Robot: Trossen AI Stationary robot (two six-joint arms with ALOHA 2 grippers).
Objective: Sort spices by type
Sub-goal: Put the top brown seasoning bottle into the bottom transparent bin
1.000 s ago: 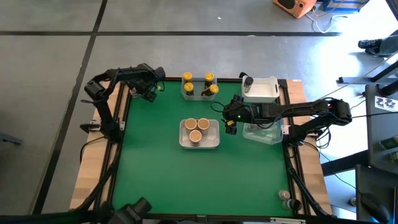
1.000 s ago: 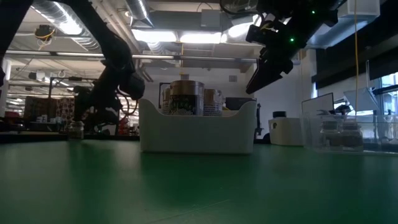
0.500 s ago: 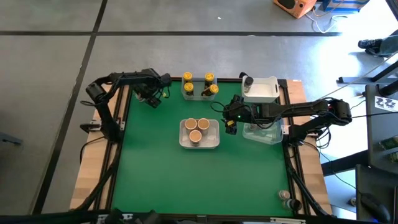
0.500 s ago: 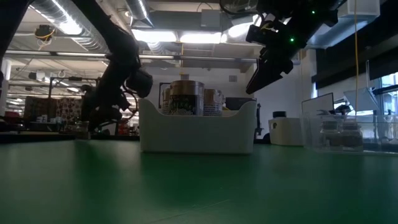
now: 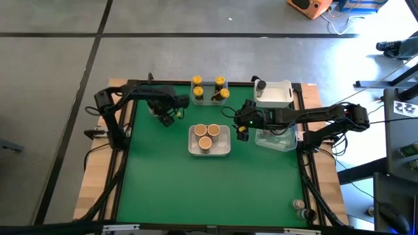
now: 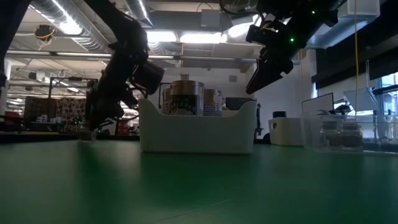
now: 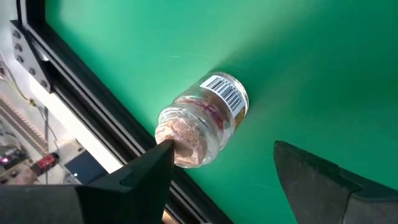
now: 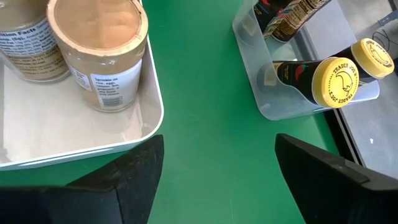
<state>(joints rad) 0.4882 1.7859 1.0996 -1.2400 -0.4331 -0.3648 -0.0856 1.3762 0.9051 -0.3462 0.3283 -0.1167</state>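
Observation:
A small glass spice jar with pinkish-brown contents rests on the green table beside its far-left rail. My left gripper hangs open just over it, one fingertip showing in front of the jar's top. Three uncapped jars with tan contents stand in a white tub at mid-table. Yellow-capped jars sit in a clear tub at the far edge. My right gripper waits open above the table between these tubs, holding nothing.
A white tub with a grey-capped jar stands at the far right. A clear tub lies under my right arm. Two more jars sit at the near right corner. The green mat's near half holds nothing.
My left gripper has swung from the table's far-left corner toward the right and a little toward the near edge, rolling somewhat as it went. The jar by the far-left rail has moved a little toward the right and the near edge.

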